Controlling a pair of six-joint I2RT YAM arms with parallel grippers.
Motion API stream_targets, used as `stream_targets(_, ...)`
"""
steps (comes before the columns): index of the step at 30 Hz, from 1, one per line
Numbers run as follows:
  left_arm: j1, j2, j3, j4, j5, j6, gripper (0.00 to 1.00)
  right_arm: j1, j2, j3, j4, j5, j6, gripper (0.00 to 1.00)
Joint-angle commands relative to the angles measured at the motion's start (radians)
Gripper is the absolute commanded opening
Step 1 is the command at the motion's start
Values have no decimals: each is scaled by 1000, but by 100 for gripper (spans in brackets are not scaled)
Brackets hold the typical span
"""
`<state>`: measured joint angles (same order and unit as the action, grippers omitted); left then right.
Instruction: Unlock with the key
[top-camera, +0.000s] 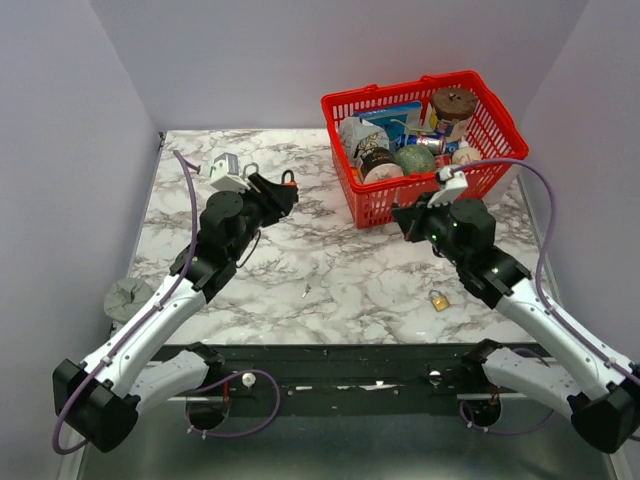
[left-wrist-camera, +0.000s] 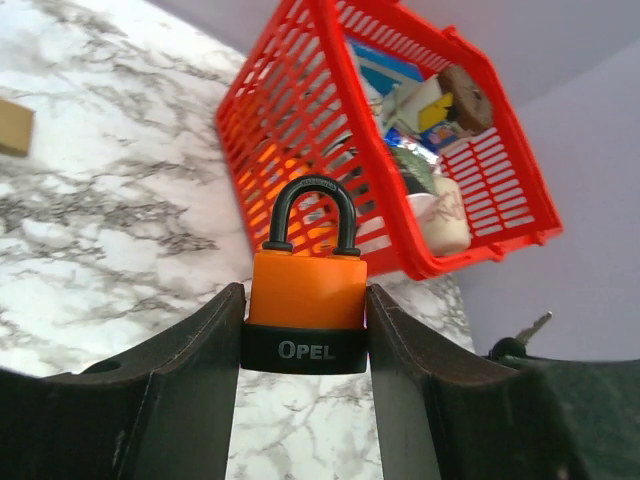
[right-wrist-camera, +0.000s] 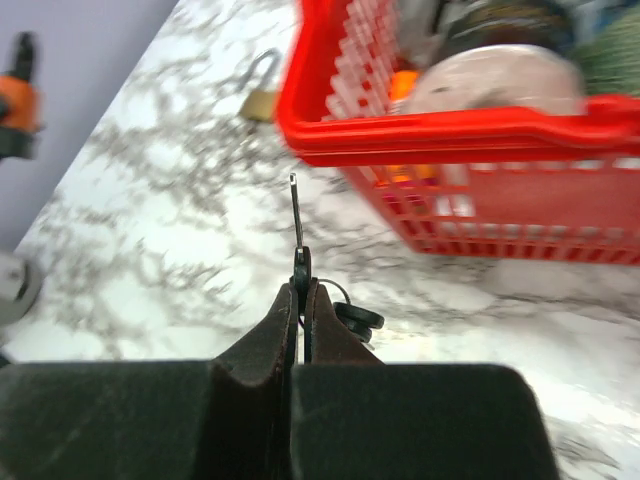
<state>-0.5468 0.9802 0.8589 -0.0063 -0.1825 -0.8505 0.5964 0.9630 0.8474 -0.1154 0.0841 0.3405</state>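
Key (right-wrist-camera: 297, 210) is pinched by its head in my right gripper (right-wrist-camera: 301, 290). The jaws are closed tight on it, and the blade sticks straight out past the fingertips, clear of the table (top-camera: 330, 270). A dark key ring (right-wrist-camera: 357, 317) hangs just beside the fingers.

Nearest the arm bases in the top view, I see 1 small brass padlock (top-camera: 438, 299) lying on the marble beside my right forearm. There is also a tiny metal bit (top-camera: 305, 291) near the middle of the table that I cannot identify. A grey lump (top-camera: 127, 297) sits by the table's left edge.

Further out, my left gripper (top-camera: 287, 188) is clamped on the orange padlock (left-wrist-camera: 305, 290). Its 2 fingers (left-wrist-camera: 190, 385) press the black base from either side. The shackle points up and is closed, and the word OPEL faces the wrist camera. I have the padlock held up off the table, left of centre and well apart from the key, and the 2 grippers face one another across the gap.

Just beyond the left wrist a 2nd brass padlock (right-wrist-camera: 262, 92) lies on the marble. Farthest back on the right stands the red basket (top-camera: 497, 130), filled with jars and packets.
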Motion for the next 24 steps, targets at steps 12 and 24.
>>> stream_targets(12, 110, 60, -77, 29, -6, -48, 0, 95, 462, 237, 91, -500, 140, 1)
stream_targets(24, 122, 120, -63, 23, 43, -33, 0, 146, 648, 355, 82, -638, 192, 1)
